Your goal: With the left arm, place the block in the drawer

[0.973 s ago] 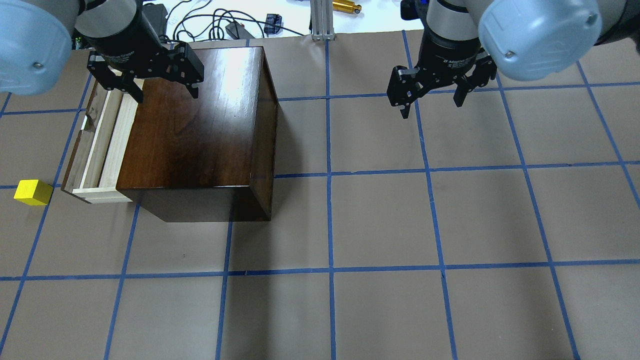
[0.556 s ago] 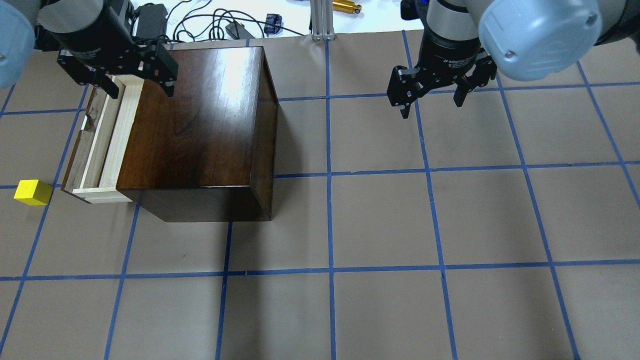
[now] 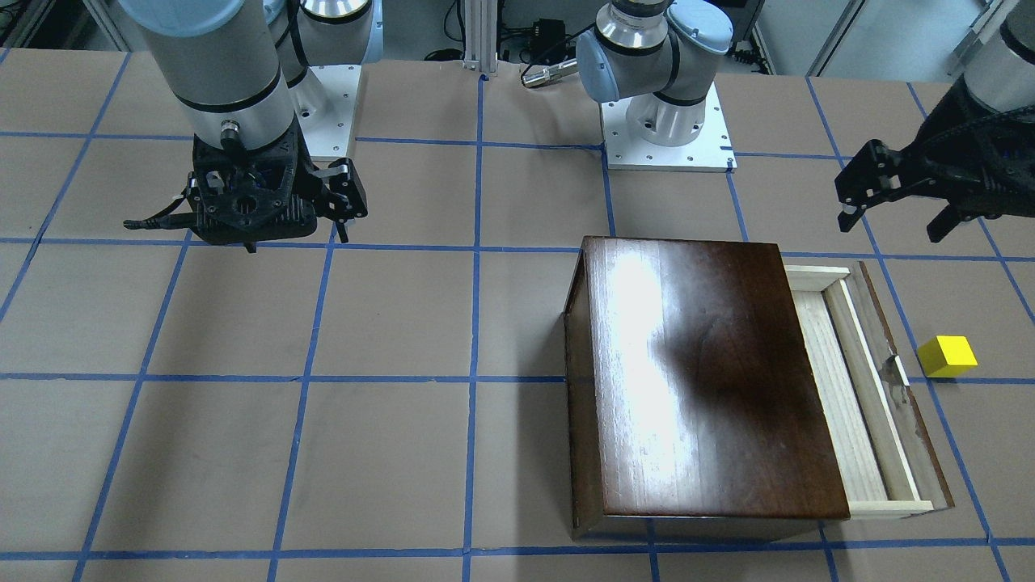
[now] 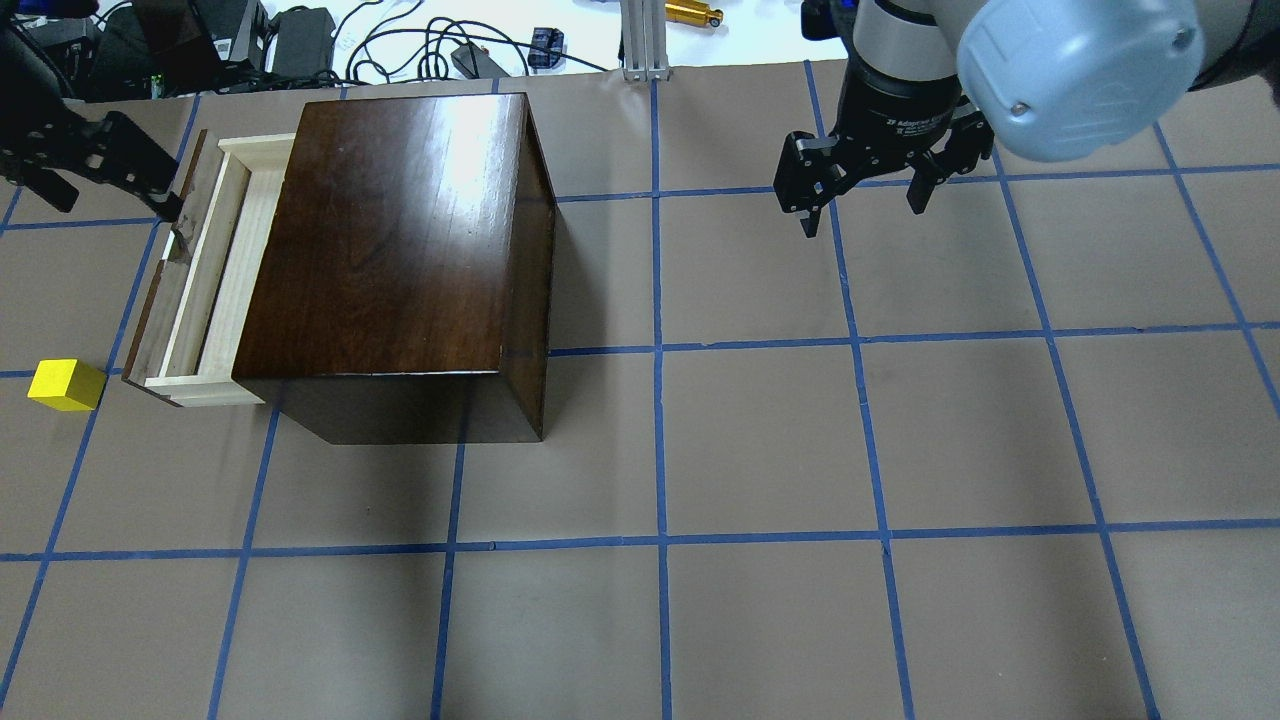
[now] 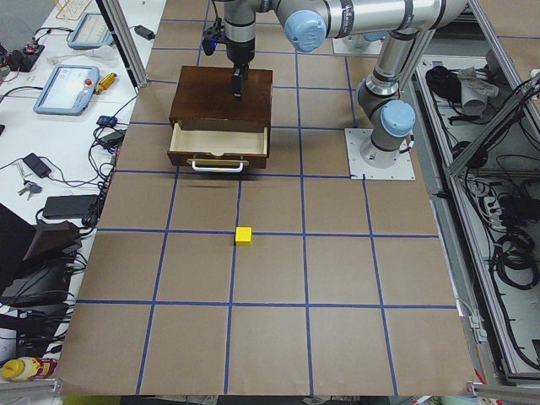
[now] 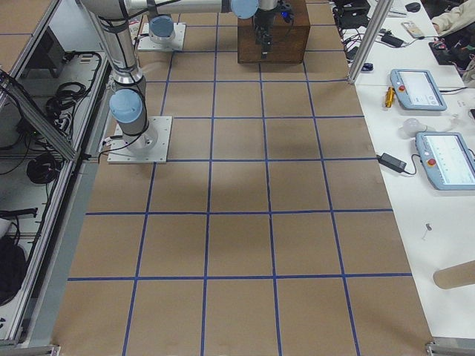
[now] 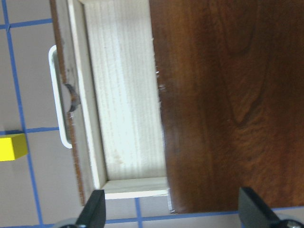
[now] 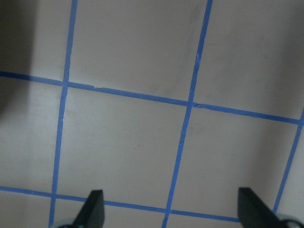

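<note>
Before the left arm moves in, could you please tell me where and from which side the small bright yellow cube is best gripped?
Grip the small bright yellow cube across two opposite side faces, coming straight down from above. It sits flat on the brown table, apart from the pale wooden drawer, so its sides look free, and flat parallel faces should suit the open left gripper.

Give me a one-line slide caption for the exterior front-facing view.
Open left hand hovers near the pulled-out drawer of the wooden box; the yellow block sits on the table outside the drawer front.
</note>
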Available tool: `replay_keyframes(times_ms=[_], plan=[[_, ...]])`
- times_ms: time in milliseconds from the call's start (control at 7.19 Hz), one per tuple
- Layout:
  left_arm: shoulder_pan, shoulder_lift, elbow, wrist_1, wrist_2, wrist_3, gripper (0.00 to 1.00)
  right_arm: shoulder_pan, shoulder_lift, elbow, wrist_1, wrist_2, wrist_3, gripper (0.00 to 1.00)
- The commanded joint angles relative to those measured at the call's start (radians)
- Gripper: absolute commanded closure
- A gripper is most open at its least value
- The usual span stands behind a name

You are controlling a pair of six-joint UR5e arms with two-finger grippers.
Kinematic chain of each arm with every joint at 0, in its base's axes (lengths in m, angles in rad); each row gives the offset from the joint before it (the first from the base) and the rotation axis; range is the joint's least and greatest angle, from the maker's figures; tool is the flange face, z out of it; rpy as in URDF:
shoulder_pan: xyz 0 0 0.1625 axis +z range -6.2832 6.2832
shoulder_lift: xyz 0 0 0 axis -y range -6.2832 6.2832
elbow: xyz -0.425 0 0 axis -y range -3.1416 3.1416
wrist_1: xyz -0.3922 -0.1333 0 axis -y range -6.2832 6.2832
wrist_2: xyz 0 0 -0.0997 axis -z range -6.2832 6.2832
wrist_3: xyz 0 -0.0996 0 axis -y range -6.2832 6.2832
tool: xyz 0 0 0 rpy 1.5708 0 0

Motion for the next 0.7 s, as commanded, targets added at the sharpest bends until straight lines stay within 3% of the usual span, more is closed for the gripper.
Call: replay_keyframes(times_ms=[0, 556], plan=[[0.124, -0.003, -0.004, -0.012, -0.006, 0.133, 0.00, 0.000, 0.000, 0.000, 0.000, 0.000, -0.001, 0.00], [0.335, -0.067, -0.010, -0.011, -0.004, 0.627, 0.00, 0.000, 0.000, 0.000, 0.000, 0.000, -0.001, 0.00]])
